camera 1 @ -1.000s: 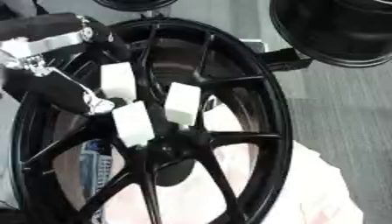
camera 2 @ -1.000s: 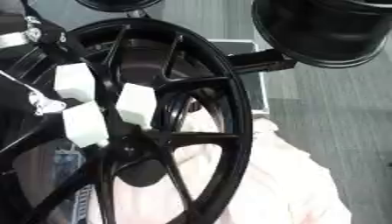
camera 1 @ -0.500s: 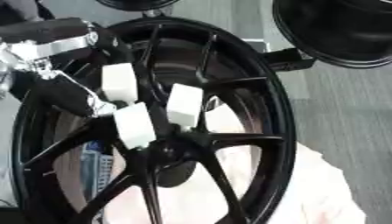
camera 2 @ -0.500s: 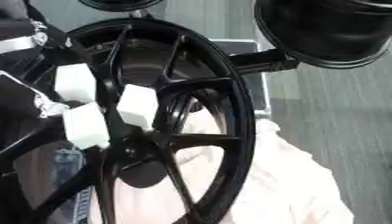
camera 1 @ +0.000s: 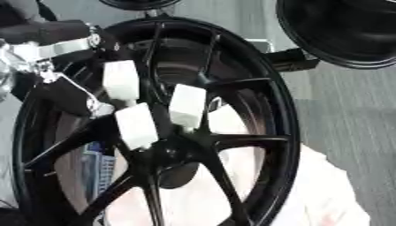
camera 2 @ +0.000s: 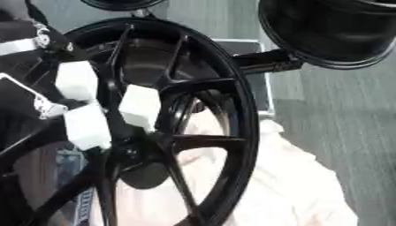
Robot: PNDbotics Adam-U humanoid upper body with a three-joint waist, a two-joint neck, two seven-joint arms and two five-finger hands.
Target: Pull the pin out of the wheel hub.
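Observation:
A black spoked wheel hub (camera 1: pixel 263 132) stands on edge and fills both views. Its dark centre (camera 1: pixel 169 155) sits low in the picture, with a dark oval opening just under it. My left hand (camera 1: pixel 136 125), black and silver, comes in from the upper left. It lies over the hub's upper left, left of the white blocks on the hub. Its silver wrist (camera 1: pixel 62 46) shows at the top left. I cannot make out the pin. My right hand is out of sight.
A second large black round wheel (camera 2: pixel 333 31) hangs at the upper right, joined by a black bracket (camera 2: pixel 267 62). A pale pink cloth (camera 1: pixel 325 190) lies behind the hub at the lower right. Grey floor (camera 1: pixel 348 110) runs down the right side.

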